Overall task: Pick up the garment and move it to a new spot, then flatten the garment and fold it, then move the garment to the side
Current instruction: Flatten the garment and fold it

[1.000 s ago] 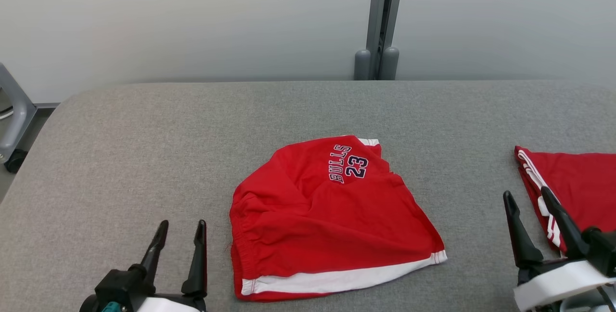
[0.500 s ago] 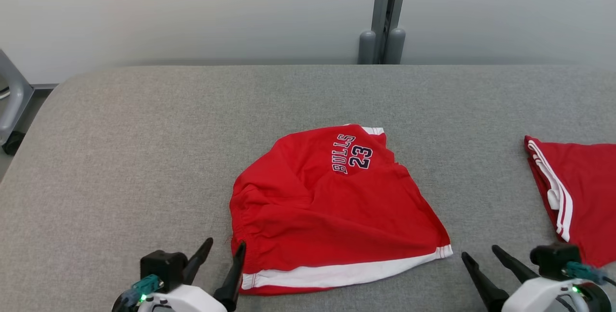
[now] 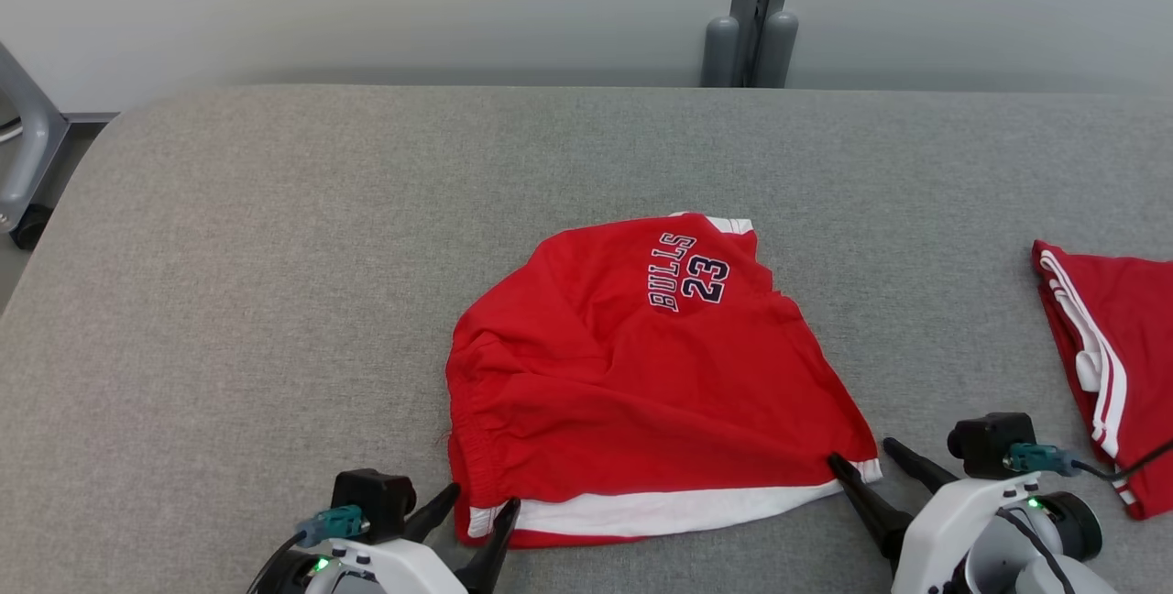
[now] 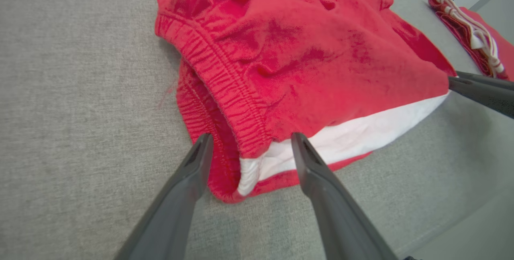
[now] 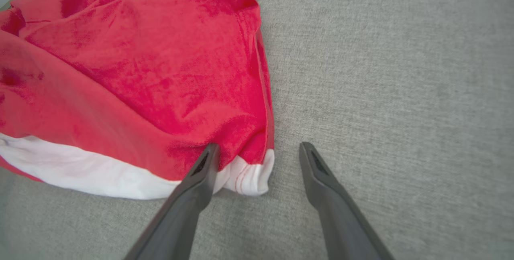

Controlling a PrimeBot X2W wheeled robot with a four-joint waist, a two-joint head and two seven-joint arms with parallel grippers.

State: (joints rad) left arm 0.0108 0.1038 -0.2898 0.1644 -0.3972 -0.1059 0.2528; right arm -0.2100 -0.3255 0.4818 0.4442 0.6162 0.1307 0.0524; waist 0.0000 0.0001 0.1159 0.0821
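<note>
Red shorts now bracketed at both near corners
They lie crumpled in the middle of the grey surface; over the last second the left hand has reached the waistband corner and the right hand the white-hemmed corner, both spread wide and gripping nothing, so the pick-up looks imminent

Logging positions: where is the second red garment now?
The second red garment lies at the head view's right edge, right of the Bulls shorts, beyond the right tool.
</note>
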